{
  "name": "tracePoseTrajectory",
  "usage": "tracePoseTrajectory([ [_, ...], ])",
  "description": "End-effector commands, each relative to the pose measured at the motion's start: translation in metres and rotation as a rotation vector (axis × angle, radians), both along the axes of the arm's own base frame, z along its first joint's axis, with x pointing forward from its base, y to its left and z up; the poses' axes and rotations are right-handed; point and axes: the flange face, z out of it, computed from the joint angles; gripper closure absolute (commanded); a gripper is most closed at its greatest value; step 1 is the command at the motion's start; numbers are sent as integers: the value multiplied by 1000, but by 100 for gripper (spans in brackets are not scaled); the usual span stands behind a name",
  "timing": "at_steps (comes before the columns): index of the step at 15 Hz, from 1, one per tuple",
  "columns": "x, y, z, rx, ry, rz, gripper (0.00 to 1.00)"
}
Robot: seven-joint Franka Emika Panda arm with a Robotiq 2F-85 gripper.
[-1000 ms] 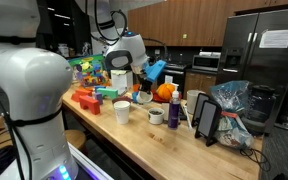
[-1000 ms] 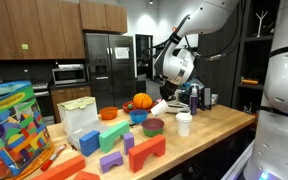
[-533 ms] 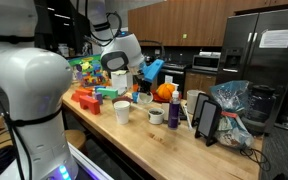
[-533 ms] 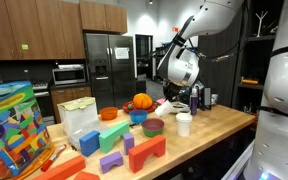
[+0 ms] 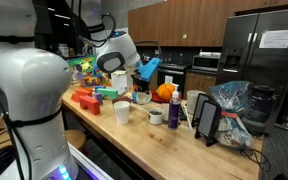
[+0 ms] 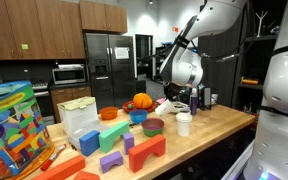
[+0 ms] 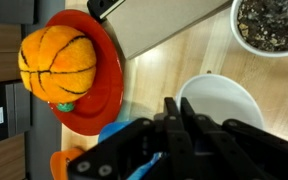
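Observation:
My gripper (image 7: 177,99) has its two black fingers pressed together, and a thin white rim shows between them. It holds an empty white cup (image 7: 222,105) by the rim, off the counter. In both exterior views the gripper (image 5: 136,88) (image 6: 170,100) hovers low over the far part of the wooden counter (image 5: 174,145). To its side an orange pumpkin-like toy (image 7: 56,62) sits on a red plate (image 7: 102,85). A blue bowl (image 7: 114,130) lies close to the fingers. A blue piece (image 5: 153,70) shows beside the wrist.
A bowl with dark contents (image 7: 269,25) stands beyond the white cup. White cups (image 5: 121,111), a mug (image 5: 156,116), a purple bottle (image 5: 174,113), coloured blocks (image 6: 134,152), a block box (image 6: 14,125) and a bag (image 5: 234,105) crowd the counter.
The arm's wrist has shifted slightly away along the counter. The gripper stays shut on the white cup.

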Motion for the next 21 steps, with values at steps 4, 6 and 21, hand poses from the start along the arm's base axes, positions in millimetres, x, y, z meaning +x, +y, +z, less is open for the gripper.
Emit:
tracePoseTrajectory([
  [4,-13,14,13,-44,-61,-28,98],
  [6,-21,20,14,-60,-71,-36,98],
  [21,-32,27,57,-257,-177,-60,98],
])
